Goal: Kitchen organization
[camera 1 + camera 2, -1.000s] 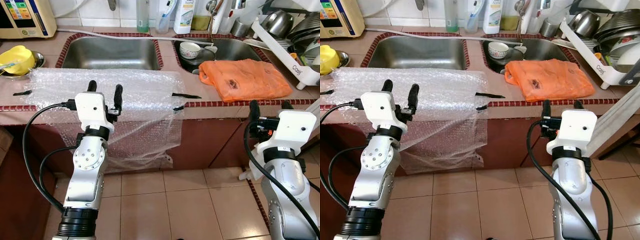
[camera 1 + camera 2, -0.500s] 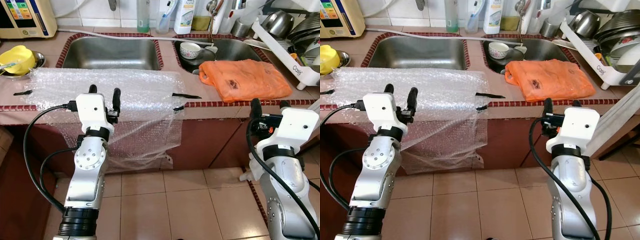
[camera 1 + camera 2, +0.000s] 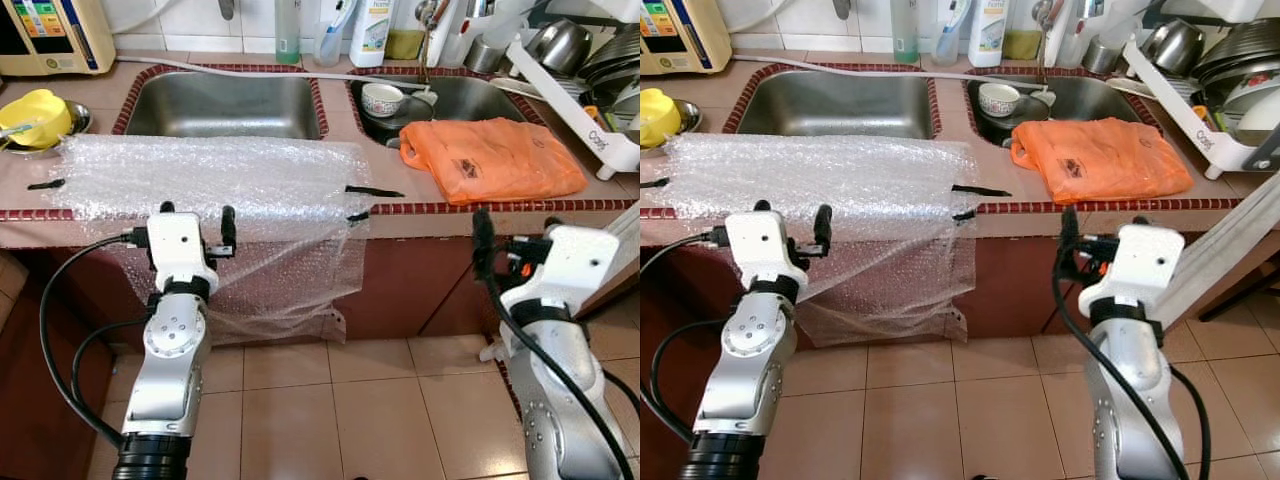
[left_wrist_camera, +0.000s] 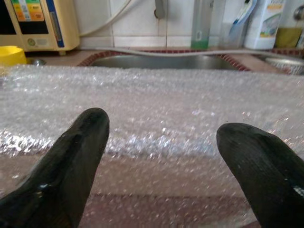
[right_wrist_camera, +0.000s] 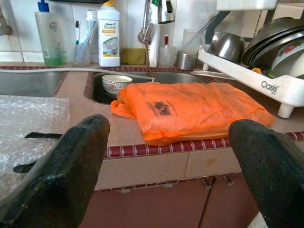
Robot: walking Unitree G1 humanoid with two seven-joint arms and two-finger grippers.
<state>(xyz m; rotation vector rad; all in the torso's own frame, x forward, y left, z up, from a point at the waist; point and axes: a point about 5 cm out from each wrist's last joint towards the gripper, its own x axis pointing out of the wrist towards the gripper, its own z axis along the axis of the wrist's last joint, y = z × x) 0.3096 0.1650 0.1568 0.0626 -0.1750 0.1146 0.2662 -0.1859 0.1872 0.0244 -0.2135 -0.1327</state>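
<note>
Left gripper (image 3: 195,212) spread wide, empty, level with counter edge, just short of bubble wrap (image 3: 210,175).

Right gripper (image 3: 513,228) also spread wide, empty, in front of counter, a little above its top, facing orange plastic bag (image 3: 490,155). Wrap lies across the counter (image 3: 420,215) in front of left sink (image 3: 222,104), near edge drooping over cabinet front. Bag lies flat in front of right sink (image 3: 460,95), which holds a patterned bowl (image 3: 381,99). Dish rack (image 3: 590,90) at far right; yellow bowl (image 3: 32,118) far left.

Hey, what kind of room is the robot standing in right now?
Most likely a home kitchen: a double sink set into a tiled counter, a dish rack with pots, and soap bottles behind.
</note>
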